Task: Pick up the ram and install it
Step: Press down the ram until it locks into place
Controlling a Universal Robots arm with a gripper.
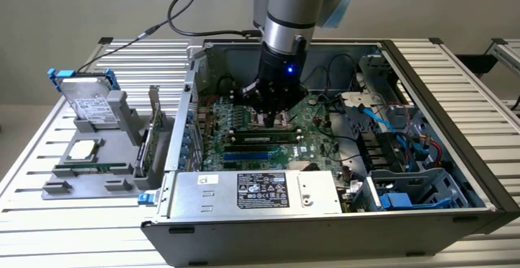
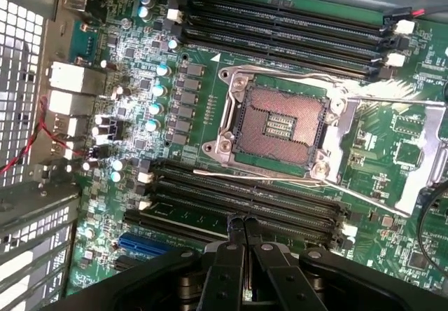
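The ram (image 1: pixel 264 137) is a narrow green stick with a white label, lying along a black slot on the motherboard (image 1: pixel 243 158) inside the open computer case. My gripper (image 1: pixel 272 119) stands upright just behind it, fingers pressed together with nothing between them. In the wrist view the shut fingertips of the gripper (image 2: pixel 243 221) sit right over the lower bank of slots, at the middle of the ram's green edge (image 2: pixel 185 221). Whether they touch the stick I cannot tell.
The bare CPU socket (image 2: pixel 276 125) lies between two banks of memory slots (image 2: pixel 287 27). The power supply (image 1: pixel 260 189) fills the case front; cables (image 1: pixel 390 128) crowd the exterior view's right. Outside, a grey fixture (image 1: pixel 89 176) holds a hard drive (image 1: pixel 89 100) and an upright card (image 1: pixel 150 134).
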